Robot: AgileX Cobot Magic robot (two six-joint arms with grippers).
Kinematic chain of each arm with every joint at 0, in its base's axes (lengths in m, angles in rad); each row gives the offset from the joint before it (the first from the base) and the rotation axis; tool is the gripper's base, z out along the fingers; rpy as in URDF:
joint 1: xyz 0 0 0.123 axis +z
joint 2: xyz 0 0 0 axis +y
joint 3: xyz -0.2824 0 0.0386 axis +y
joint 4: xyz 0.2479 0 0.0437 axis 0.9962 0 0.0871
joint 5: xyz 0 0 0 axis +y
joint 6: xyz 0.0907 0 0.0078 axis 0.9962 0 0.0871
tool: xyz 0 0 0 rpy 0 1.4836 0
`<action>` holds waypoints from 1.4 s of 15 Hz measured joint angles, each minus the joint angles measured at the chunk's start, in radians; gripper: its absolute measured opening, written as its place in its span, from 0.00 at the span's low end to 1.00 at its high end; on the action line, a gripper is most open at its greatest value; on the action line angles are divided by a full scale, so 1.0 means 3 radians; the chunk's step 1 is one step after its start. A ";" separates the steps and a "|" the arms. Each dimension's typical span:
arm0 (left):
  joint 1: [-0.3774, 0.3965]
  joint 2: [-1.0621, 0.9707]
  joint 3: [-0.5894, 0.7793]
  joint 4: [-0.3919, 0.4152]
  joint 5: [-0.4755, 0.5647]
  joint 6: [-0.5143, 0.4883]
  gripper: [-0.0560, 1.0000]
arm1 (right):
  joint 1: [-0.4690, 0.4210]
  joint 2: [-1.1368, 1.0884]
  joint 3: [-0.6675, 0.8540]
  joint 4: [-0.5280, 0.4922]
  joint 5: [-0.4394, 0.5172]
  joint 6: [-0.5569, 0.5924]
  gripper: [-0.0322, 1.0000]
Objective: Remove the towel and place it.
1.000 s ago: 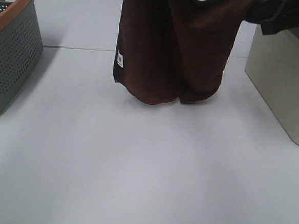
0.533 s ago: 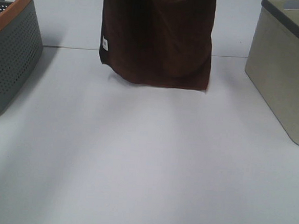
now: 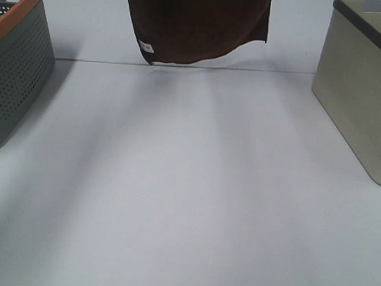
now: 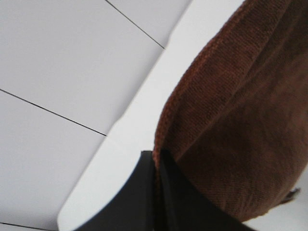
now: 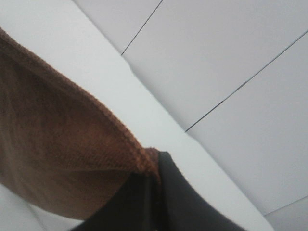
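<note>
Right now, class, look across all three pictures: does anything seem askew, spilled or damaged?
Only the towel: hanging between the left hand and right hand, its lower hem slants, with the tagged corner lowest. Nothing looks spilled or torn.

— What's underneath?
— A smooth white tabletop, with one thin dark seam across its far part and soft shadows on it.
— And at the edges?
— A grey perforated plastic basket with an orange rim on the left, and a beige plastic bin with a dark grey rim on the right.
</note>
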 joint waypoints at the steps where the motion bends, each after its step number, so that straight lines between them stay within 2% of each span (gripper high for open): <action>1: -0.0020 0.0047 0.0000 0.0000 0.0190 0.0000 0.05 | 0.0000 0.0000 0.0217 -0.0100 0.0000 0.0000 0.03; 2: -0.0047 0.0080 0.0000 0.0000 0.0427 0.0000 0.05 | 0.0000 0.0000 0.0470 -0.0193 0.0007 0.0000 0.03; 4: -0.0083 0.0110 0.0010 -0.0007 0.1213 0.0063 0.05 | 0.0000 -0.0037 0.1030 -0.0300 0.0077 0.0020 0.03; 5: -0.0093 0.0110 0.0063 -0.0097 0.1690 0.0140 0.05 | 0.0000 -0.0150 0.1373 -0.0337 0.0200 0.0037 0.03; 7: -0.0093 0.0110 0.0193 -0.0433 0.2317 0.0320 0.05 | 0.0000 -0.0403 0.1660 -0.0343 0.0617 0.0107 0.03; 9: -0.0093 0.0110 0.0307 -0.0610 0.2663 0.0447 0.05 | 0.0000 -0.0497 0.1820 -0.0347 0.0893 0.0263 0.03; 11: -0.0097 0.0110 0.0497 -0.0710 0.3010 0.0507 0.05 | 0.0000 -0.0510 0.2057 -0.0537 0.1083 0.0700 0.03; 13: -0.0097 0.0110 0.0707 -0.0713 0.3127 0.0653 0.05 | 0.0000 -0.0510 0.2233 -0.1100 0.1347 0.1337 0.03; 15: -0.0097 0.0110 0.0917 -0.0720 0.3133 0.0900 0.05 | 0.0000 -0.0510 0.2273 -0.1740 0.1763 0.2073 0.03; 16: -0.0097 0.0110 0.0953 -0.0740 0.3133 0.0943 0.05 | 0.0000 -0.0510 0.2273 -0.1887 0.1850 0.2210 0.03; 17: -0.0097 0.0110 0.1037 -0.0803 0.3110 0.1027 0.05 | 0.0000 -0.0510 0.2273 -0.2190 0.2007 0.2627 0.03; 18: -0.0103 0.0110 0.1160 -0.0887 0.3037 0.1130 0.06 | 0.0000 -0.0510 0.2273 -0.2310 0.2113 0.2810 0.03; 21: -0.0103 0.0110 0.1197 -0.0890 0.2960 0.1213 0.07 | 0.0000 -0.0510 0.2273 -0.2313 0.2267 0.2873 0.03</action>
